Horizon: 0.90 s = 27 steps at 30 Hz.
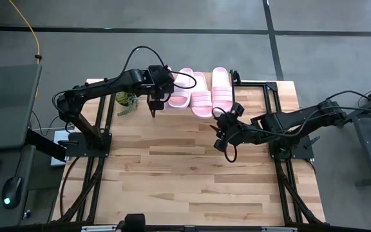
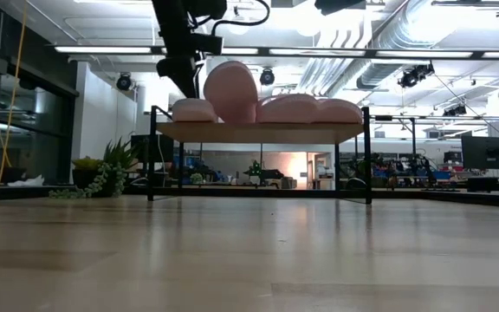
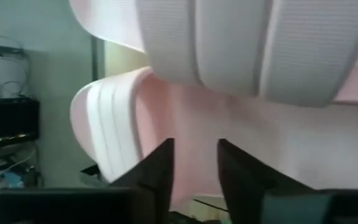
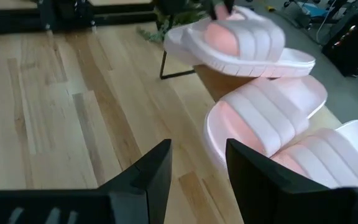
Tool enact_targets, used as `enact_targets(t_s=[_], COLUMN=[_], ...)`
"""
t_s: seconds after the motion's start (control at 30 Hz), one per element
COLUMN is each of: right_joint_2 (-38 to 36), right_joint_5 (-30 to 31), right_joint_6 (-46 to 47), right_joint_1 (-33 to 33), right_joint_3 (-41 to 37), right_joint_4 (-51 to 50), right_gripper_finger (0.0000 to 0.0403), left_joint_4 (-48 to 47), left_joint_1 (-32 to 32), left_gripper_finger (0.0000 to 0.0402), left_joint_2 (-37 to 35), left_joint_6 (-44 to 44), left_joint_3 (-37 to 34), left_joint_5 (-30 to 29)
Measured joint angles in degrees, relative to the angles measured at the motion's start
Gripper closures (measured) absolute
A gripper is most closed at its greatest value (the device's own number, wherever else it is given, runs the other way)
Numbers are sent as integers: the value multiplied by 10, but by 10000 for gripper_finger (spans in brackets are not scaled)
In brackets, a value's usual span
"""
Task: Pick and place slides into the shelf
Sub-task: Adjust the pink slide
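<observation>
Two dark robot arms reach over a light wood-plank tabletop (image 1: 192,167). At the shelf's left end, the left gripper (image 1: 154,102) has its two dark fingers (image 3: 157,174) slightly parted, with a narrow gap between them. Whether they touch anything cannot be told. Directly ahead of those fingers, filling the left wrist view, is a pale pink foam slide sandal (image 2: 230,89) with a wide ribbed strap. It sits tilted up, leaning over a neighbouring slide, right beside this gripper.

Next to the tilted sandal, further from the left gripper, the other pale pink slides (image 1: 201,93) lie in a row on top of the shelf. That shelf is a low rack with a light wooden top board (image 2: 258,132) and thin black metal legs (image 2: 152,156).

Off the shelf, on the tabletop side of the row, the right gripper (image 1: 227,143) hovers above bare planks. Its fingers (image 4: 151,171) are spread apart and empty. The nearest slides lie just ahead of it.

Beyond the left gripper, off the shelf's left end, stands a small green plant (image 1: 126,100).
</observation>
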Motion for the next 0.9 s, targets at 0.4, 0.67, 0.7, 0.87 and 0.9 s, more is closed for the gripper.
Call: enact_targets(t_s=[0.4,0.67,0.7,0.87,0.9], right_joint_2=[23,26,26,26,26], right_joint_5=[-37,-41,-41,-43,-44], right_joint_6=[-10,-9,-9,-9,-9], right_joint_1=[0,0,0,0,0], right_joint_3=[0,0,0,0,0], right_joint_4=[3,7,7,8,8], right_gripper_finger=[261,261,261,261,261], left_joint_4=[37,51,47,30,26], left_joint_1=[0,0,0,0,0], left_gripper_finger=[196,213,215,219,219], left_joint_2=[2,19,21,31,31], left_joint_6=[5,40,42,59,61], left_joint_3=[0,1,1,0,0], left_joint_5=[-64,-106,-110,-133,-150])
